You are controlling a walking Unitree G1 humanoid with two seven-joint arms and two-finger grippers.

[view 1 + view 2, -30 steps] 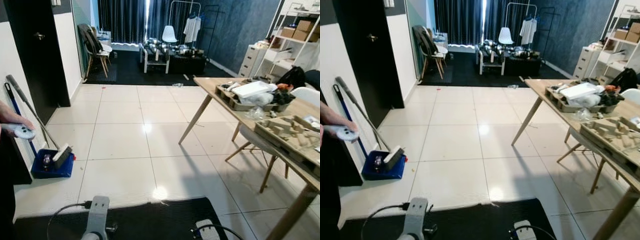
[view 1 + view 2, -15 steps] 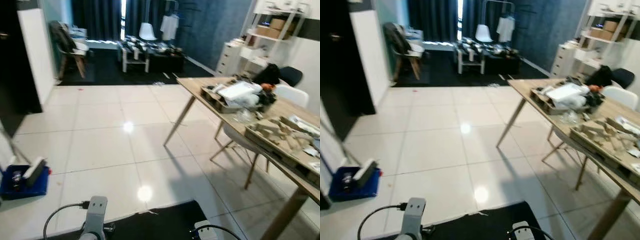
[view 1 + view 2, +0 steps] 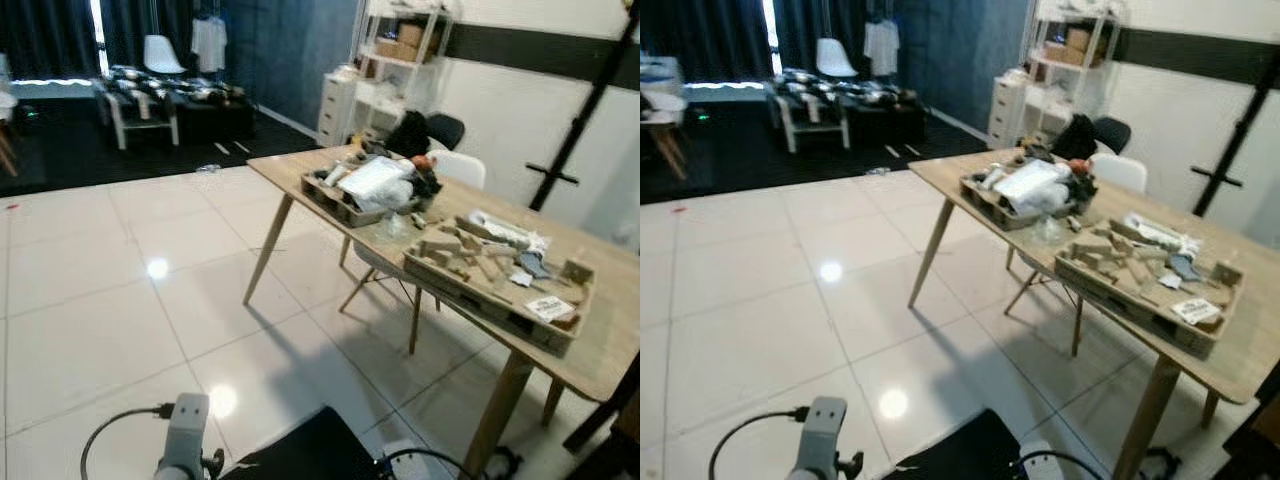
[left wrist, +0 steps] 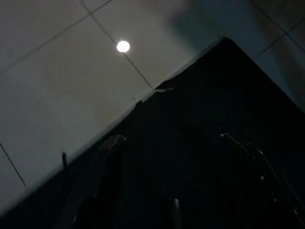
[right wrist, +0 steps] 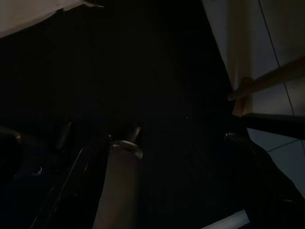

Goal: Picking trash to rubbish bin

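Left eye view: from your left, bare white floor [image 3: 90,300], then the wooden table [image 3: 600,345] of cardboard trays [image 3: 495,285]; no bin in sight. Both grippers hang over the black mat [image 4: 200,143], fingers spread, holding nothing. Turning near the table legs risks a bump. No readable writing.

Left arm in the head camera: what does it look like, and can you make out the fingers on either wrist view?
The left arm is a silver-grey block with a round black fitting low on its right side and a black cable looping off its side. In both dim wrist views, the left gripper and right gripper each show two long black fingers with a wide gap between.
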